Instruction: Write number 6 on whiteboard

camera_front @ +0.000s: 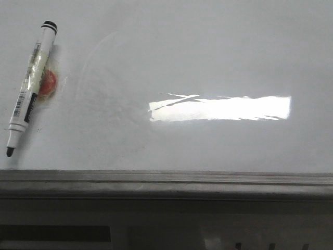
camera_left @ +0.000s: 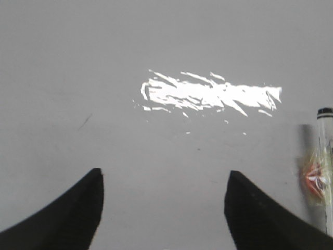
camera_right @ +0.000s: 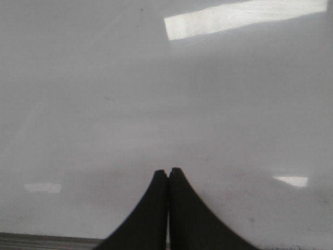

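The whiteboard [camera_front: 208, 57] fills the front view, glossy white-grey with faint smudges. No number 6 shows on it. A black-tipped white marker [camera_front: 30, 87] lies slanted at the far left, uncapped, beside a small red-orange blob [camera_front: 48, 83]. The marker also shows at the edge of the left wrist view [camera_left: 324, 172]. My left gripper [camera_left: 164, 179] is open and empty above bare board, apart from the marker. My right gripper [camera_right: 168, 172] is shut and empty above bare board. Neither gripper shows in the front view.
A bright rectangular light glare [camera_front: 221, 108] lies mid-board. A grey metal edge rail [camera_front: 166, 182] runs along the board's near edge. A short thin dark stroke [camera_left: 85, 121] marks the board in the left wrist view.
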